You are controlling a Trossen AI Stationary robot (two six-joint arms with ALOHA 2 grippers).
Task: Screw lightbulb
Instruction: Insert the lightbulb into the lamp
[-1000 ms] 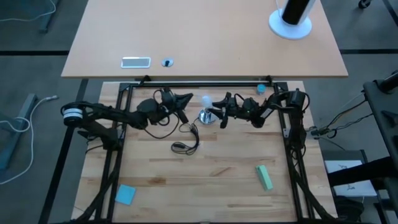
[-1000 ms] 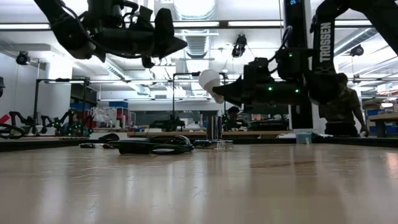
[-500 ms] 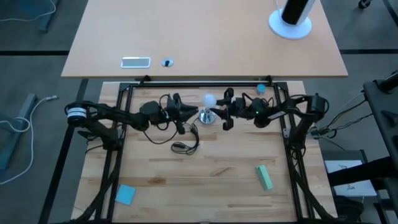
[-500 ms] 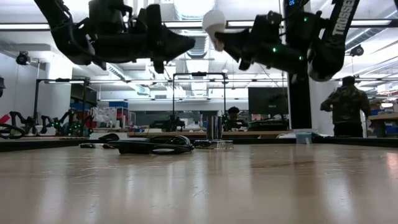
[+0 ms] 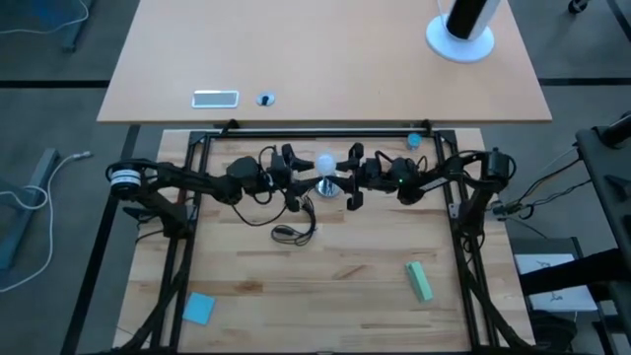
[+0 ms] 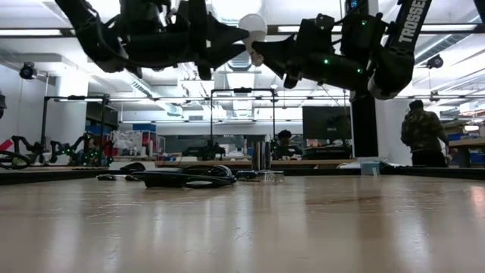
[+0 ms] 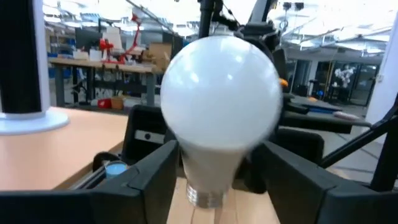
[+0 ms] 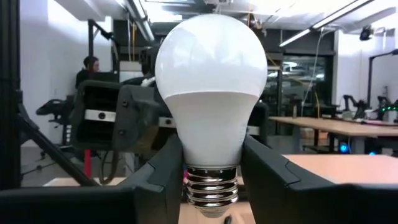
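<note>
The frosted-white lightbulb (image 5: 325, 161) (image 6: 252, 25) hangs high above the table, with my right gripper (image 6: 263, 50) (image 5: 341, 168) shut on it. It fills the right wrist view (image 8: 210, 81). My left gripper (image 6: 227, 39) (image 5: 304, 170) comes from the table's left. It is open, with one finger on either side of the bulb (image 7: 217, 99). Below them the round silver socket (image 5: 328, 187) (image 6: 261, 155) stands upright on the table, and its black cord (image 5: 296, 232) lies beside it. My right gripper pinches the bulb's neck (image 8: 211, 146) between its two fingers, just above the grey screw base (image 8: 211, 183). The fingers come from the table's right, slanting a little upward. The bulb is lifted clear, globe up. My left gripper: I cannot tell whether its fingers (image 7: 152, 177) touch the bulb.
A small blue cap (image 5: 413, 141) lies at the far right of the work table. A green block (image 5: 419, 281) and a blue square (image 5: 198, 308) lie toward the near edge. The cord's coil (image 6: 182, 178) lies left of the socket. People stand in the room beyond.
My right gripper has risen with the bulb, from just above the socket to well clear of it, and has tipped the globe upward. My left gripper has opened from shut and gone toward the table's right, so its fingers now flank the bulb.
</note>
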